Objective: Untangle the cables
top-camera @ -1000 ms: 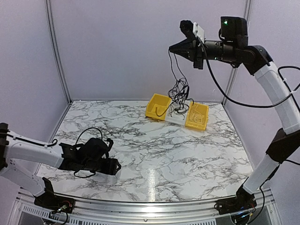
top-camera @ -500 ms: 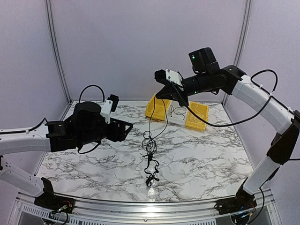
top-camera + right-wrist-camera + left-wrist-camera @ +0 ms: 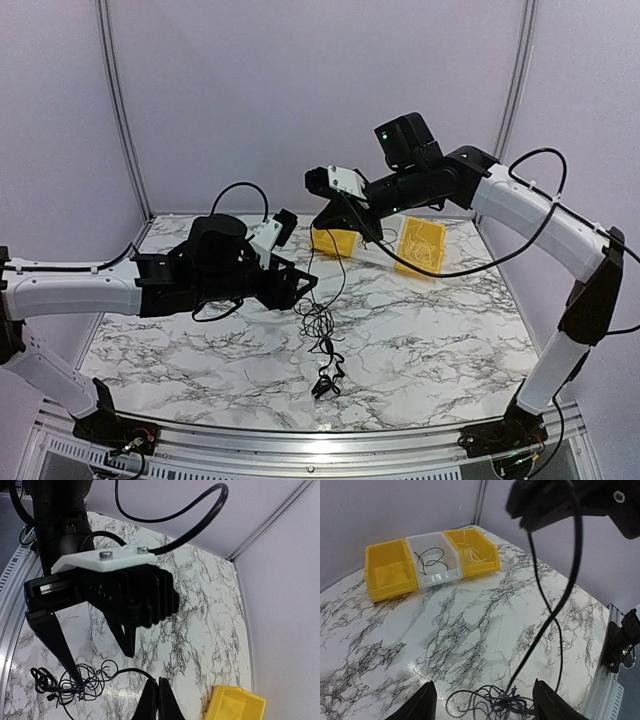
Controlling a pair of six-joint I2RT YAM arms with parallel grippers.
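The untangling looks barely begun: the cables (image 3: 320,335) hang as one knotted clump at frame centre from the right end effector (image 3: 320,224), pinched on a strand; the left end effector (image 3: 303,288), spread, flanks the knot.

We take the milky-white translucent plastic bin (image 3: 440,575) as our mark; the black wire loop (image 3: 431,557) inside it stands out sharply. On one side of it sits a bright yellow plastic bin (image 3: 395,587), and on the other a second yellow bin (image 3: 480,567) holding whitish strands (image 3: 469,554). The white marble-patterned table top (image 3: 450,340) beneath it is veined grey and black. In front of it, the thin black cables (image 3: 320,335) show dark against that pattern. The left robot arm (image 3: 60,295) and right robot arm (image 3: 540,225) have white shells and black joints, and a green light (image 3: 382,131) glows on the right one. Behind the bin, the walls (image 3: 220,100) are pale lilac.
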